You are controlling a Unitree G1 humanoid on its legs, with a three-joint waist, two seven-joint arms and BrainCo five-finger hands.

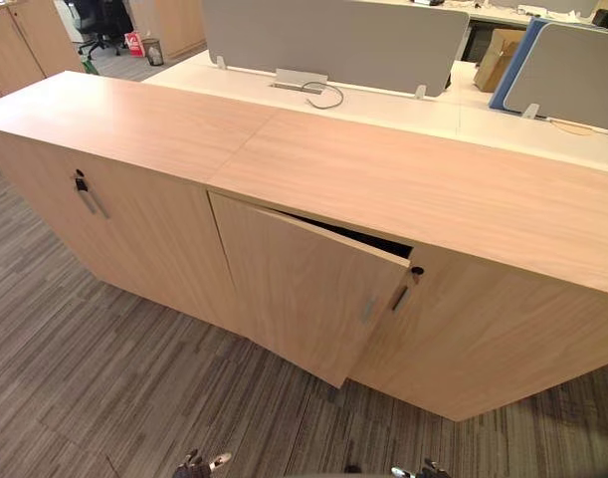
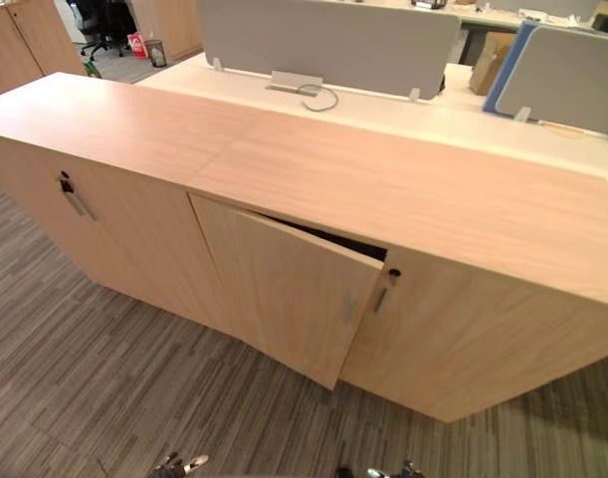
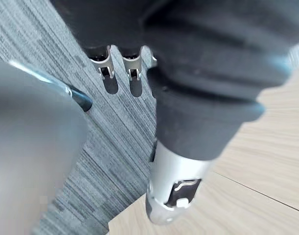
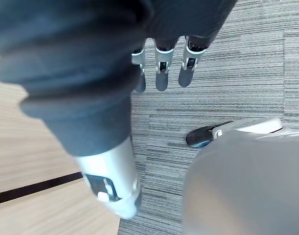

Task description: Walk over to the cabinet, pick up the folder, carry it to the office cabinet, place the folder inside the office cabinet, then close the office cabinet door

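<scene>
Nearest, both hands hung low over the carpet [image 1: 104,378]. The left hand [image 3: 132,68] had straight, relaxed fingers, and the right hand [image 4: 161,73] matched it, fingers loose and parted from the thumb, clasping nothing. Neither hand held the folder. Whether it lay in the dark gap [image 1: 358,237] behind the door could not be told.

Straight ahead stood the office cabinet [image 1: 503,339], with its middle door [image 1: 294,284] ajar. The door was hinged on the robot's left, its long axis upright, and its free edge swung out toward the robot. That edge and the door's small handle [image 1: 368,310] lay forward of and above both hands, between them but closer to the right one, so the right hand looked better placed to push the door shut, pressing away from the body near the free edge. To the left, a neighbouring door [image 1: 134,234] sat flush, with a handle [image 1: 88,197] of its own.

The cabinet top [image 1: 403,179] was bare wood, running long across the view. Beyond it was a white desk [image 1: 383,110] with grey divider screens [image 1: 333,40], a looped cable [image 1: 326,97] and a cardboard box [image 1: 496,58]. Farther off, at the left, stood an office chair [image 1: 100,22] — an open-plan office.
</scene>
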